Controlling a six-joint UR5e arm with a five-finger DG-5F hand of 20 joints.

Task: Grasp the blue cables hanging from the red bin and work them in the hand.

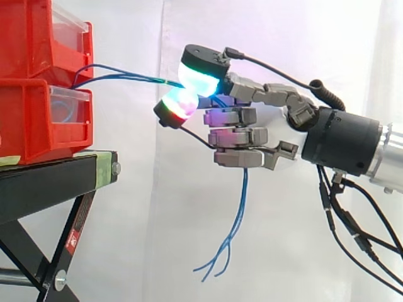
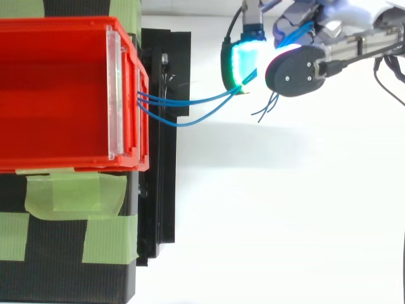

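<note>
On the right, the hand (image 1: 252,135) pinches the blue cables (image 1: 126,77) between its glowing pads (image 1: 200,77), with its other fingers curled up. Their loose ends dangle under the hand, and the red bin (image 1: 34,31) sits out past its fingertips. From above, the cables run from the bin's front straight to the pads. So the grab looks done; working them in the hand is what's left.
</note>
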